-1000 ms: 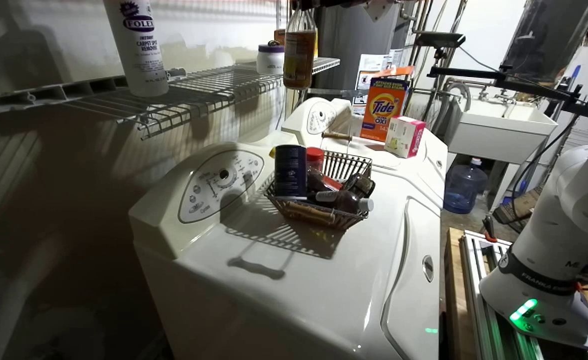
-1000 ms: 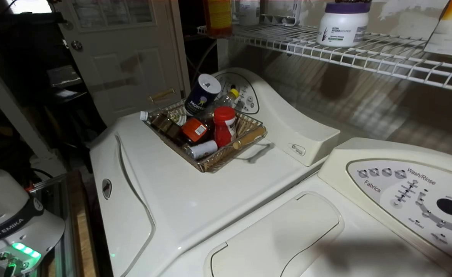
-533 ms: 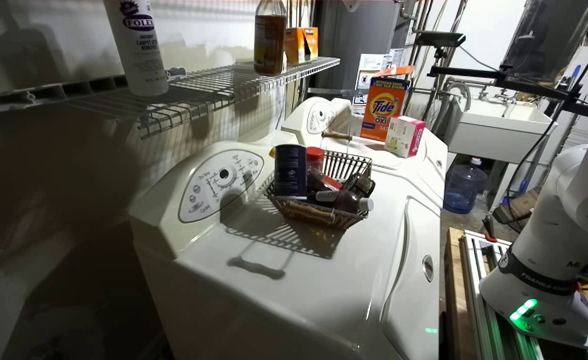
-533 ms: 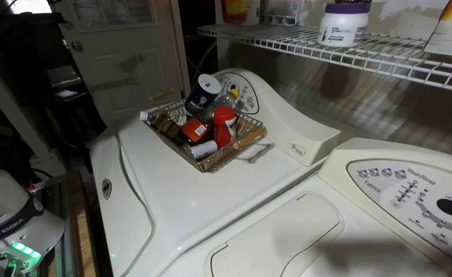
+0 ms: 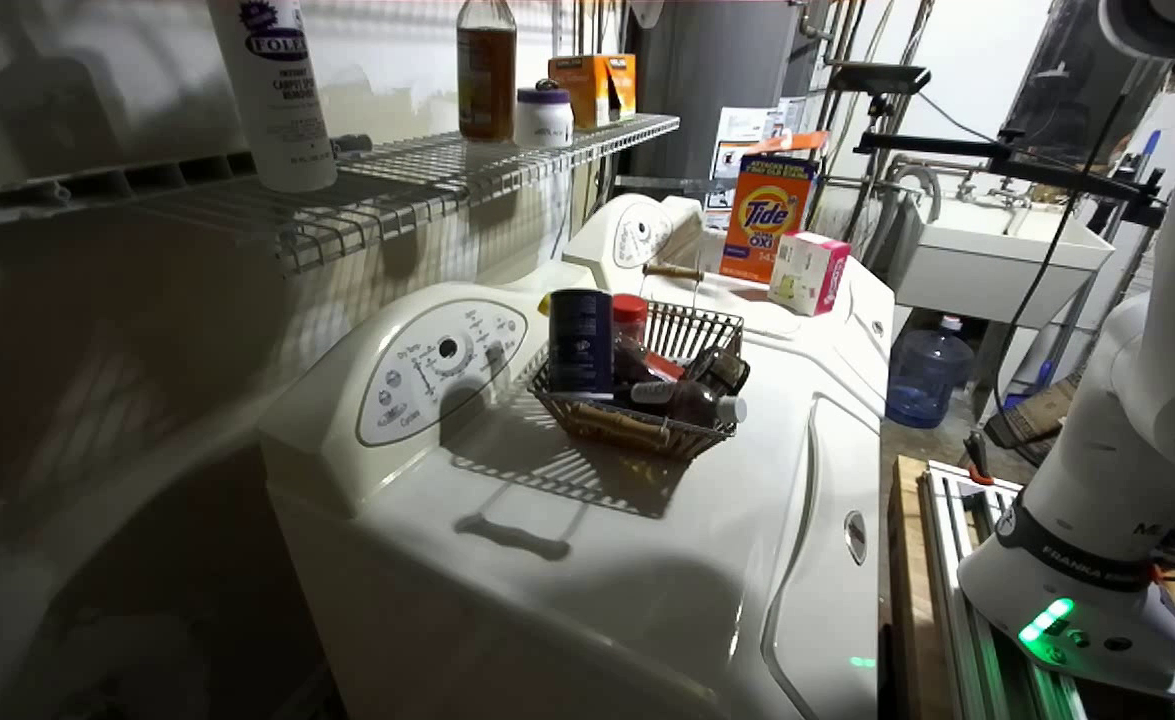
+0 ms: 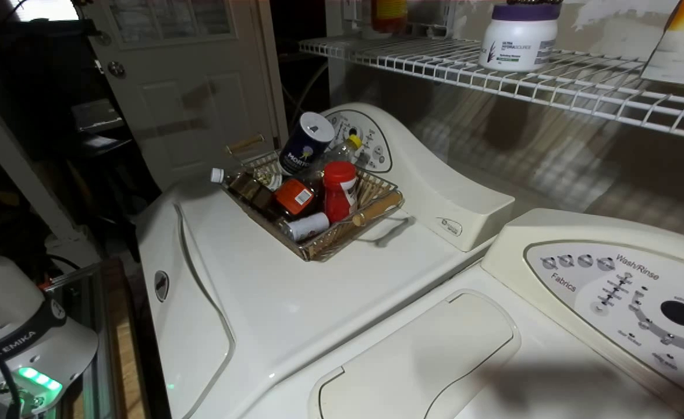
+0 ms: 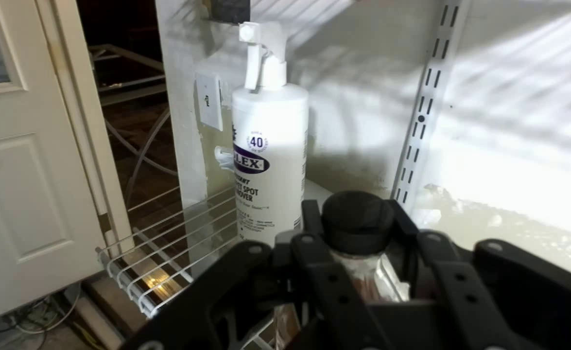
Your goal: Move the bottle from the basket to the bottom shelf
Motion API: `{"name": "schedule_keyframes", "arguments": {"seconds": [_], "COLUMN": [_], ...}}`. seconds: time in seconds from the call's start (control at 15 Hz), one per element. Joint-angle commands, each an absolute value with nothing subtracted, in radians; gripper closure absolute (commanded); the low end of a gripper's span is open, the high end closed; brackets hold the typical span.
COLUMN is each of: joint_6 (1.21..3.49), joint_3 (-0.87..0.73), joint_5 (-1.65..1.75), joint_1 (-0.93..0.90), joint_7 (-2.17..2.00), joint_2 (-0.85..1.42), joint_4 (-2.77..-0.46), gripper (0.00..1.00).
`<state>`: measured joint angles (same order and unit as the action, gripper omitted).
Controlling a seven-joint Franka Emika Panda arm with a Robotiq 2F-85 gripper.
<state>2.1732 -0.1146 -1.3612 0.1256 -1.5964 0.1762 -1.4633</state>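
Wrist view: the gripper [image 7: 357, 214] clasps the black cap [image 7: 358, 228] of the amber bottle [image 5: 487, 80] from both sides; in an exterior view that bottle shows upright at the wire shelf [image 5: 417, 178], between the FOLEX spray bottle [image 7: 271, 165] and the purple-lidded jar [image 6: 519, 43] — I cannot tell whether its base touches down; in both exterior views the basket [image 6: 331, 243] sits on the white machine [image 6: 295, 308] — a white-capped brown bottle [image 5: 692, 402] lies in it

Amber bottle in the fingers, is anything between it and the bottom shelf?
Nothing visible: the amber bottle, its cap between the fingers, hangs above the bottom shelf. In an exterior view, a white spray bottle shows to its left and a purple-lidded jar to its right; neither seems to block lowering it.
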Motion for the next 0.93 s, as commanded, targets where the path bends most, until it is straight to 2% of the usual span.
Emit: {"name": "schedule_keyframes", "arguments": {"seconds": [0.0,0.87], "joint_6": [2.247,2.286], "joint_3": [-0.097,-0.071], "joint_5": [-1.406,-1.394], "joint_1": [0.120,0.125], "joint_7": [-1.659,-1.640], "joint_2": [0.256,0.300], "joint_4": [-1.338,-1.315], "gripper": [0.90,0.90]}}
